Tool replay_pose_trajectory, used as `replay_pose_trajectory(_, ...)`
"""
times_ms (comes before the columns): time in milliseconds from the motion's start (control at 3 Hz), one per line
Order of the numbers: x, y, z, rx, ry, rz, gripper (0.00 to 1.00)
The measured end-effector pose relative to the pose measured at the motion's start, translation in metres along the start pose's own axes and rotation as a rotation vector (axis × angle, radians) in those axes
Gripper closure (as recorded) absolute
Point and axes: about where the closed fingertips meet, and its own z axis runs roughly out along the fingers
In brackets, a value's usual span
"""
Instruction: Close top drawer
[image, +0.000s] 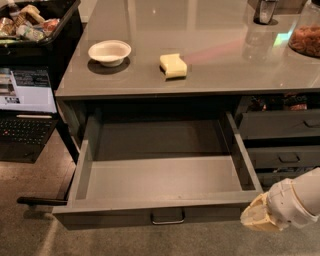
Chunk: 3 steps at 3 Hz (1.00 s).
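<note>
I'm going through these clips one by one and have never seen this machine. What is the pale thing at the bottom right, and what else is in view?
There is a single view, looking down at a grey counter from its front. Where the camera is mounted is not recorded. The pale shape at the lower right is the end of a robot's right arm. Its tool sits beside the front right corner of the top drawer, which is pulled out and empty. Nothing seems to be held. A white bowl and a yellow sponge lie on the counter. A laptop stands at the left.
</note>
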Motion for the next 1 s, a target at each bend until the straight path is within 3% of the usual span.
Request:
replay_pose_trajectory(333,-0.005,-0.021,0.015,-0.004,0.028,-0.021,0.59)
replay_pose_trajectory(1000,-0.040,-0.056,0.036,-0.012,0.045,-0.099,0.13)
